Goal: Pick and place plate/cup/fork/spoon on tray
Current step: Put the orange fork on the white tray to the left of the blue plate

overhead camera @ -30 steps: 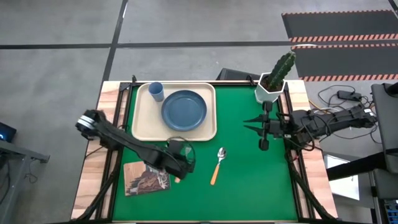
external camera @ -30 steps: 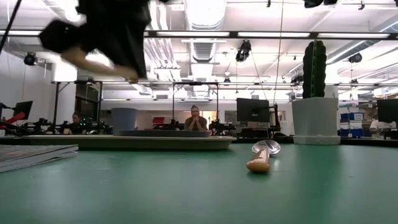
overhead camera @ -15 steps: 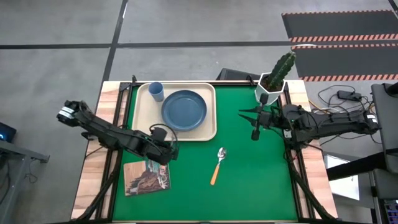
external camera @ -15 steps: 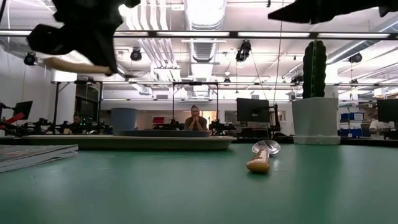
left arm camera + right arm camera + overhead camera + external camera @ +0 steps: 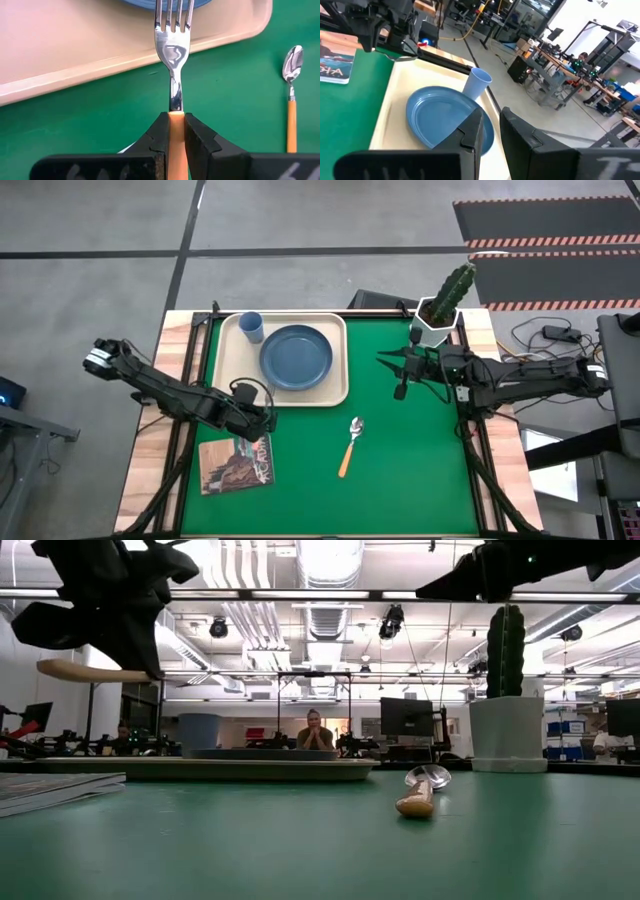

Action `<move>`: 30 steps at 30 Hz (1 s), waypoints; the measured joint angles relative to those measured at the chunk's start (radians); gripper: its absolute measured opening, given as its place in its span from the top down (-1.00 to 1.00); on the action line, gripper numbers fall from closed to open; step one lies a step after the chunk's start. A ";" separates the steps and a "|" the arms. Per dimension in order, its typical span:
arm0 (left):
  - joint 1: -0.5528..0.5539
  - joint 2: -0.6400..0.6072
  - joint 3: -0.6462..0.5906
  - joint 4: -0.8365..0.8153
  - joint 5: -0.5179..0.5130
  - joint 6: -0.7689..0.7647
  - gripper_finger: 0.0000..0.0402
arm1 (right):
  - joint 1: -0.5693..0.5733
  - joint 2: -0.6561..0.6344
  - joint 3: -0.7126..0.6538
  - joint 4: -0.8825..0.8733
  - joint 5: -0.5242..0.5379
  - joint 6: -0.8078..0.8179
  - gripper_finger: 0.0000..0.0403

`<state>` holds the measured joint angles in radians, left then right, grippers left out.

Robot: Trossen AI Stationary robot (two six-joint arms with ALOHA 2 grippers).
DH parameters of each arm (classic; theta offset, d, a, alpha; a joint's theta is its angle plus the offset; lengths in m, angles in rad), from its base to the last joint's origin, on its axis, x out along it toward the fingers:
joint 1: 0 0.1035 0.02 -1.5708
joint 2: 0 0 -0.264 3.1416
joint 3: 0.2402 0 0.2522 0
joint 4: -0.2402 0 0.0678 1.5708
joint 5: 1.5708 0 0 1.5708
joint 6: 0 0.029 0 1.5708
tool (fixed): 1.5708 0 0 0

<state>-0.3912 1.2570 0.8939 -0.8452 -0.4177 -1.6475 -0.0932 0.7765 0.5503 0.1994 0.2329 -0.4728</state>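
My left gripper [image 5: 258, 418] hangs above the green mat just off the cream tray's [image 5: 228, 375] near rim. It is shut on the orange-handled fork [image 5: 173, 50]. The dark blue plate [image 5: 296, 358] and the light blue cup [image 5: 251, 327] stand on the tray. The orange-handled spoon [image 5: 350, 444] lies flat on the mat right of the tray; it also shows in the left wrist view [image 5: 291, 95]. My right gripper [image 5: 393, 370] hovers right of the tray, nearly closed and empty, facing the plate [image 5: 440, 117]. My left gripper pinches the fork's orange handle [image 5: 175, 124] between its two fingers, at the end next to the metal neck. The fork runs on ahead along the fingers, tines toward the tray. It is lifted clear, and the handle's free end [image 5: 90, 670] sticks out level.
A picture-covered booklet [image 5: 236, 465] lies on the mat near my left gripper. A white pot with a cactus [image 5: 437, 320] stands at the far right, close to my right arm. Open green mat lies around the spoon. People sit in the room beyond the table.
My left gripper has carried the fork toward the table's left and far edges, up to the tray's near rim, and the fork's handle has tipped from slanting to level. My right gripper has moved toward the table's left edge, nearer the tray.
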 joint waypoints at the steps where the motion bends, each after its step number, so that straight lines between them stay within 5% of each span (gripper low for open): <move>1: 0.000 0.001 -0.002 -0.001 0.001 -0.007 0.92 | -0.001 0.000 0.000 0.001 0.000 0.000 0.73; 20: 0.009 0.001 -0.002 -0.002 0.000 -0.044 0.92 | -0.001 -0.003 0.000 -0.008 0.000 -0.011 0.73; 30: 0.158 -0.080 -0.003 -0.063 -0.003 0.069 0.92 | -0.001 -0.009 0.000 -0.008 0.000 -0.026 0.73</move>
<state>-0.2332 1.1769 0.8911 -0.9082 -0.4211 -1.5786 -0.0944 0.7676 0.5499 0.1916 0.2329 -0.4992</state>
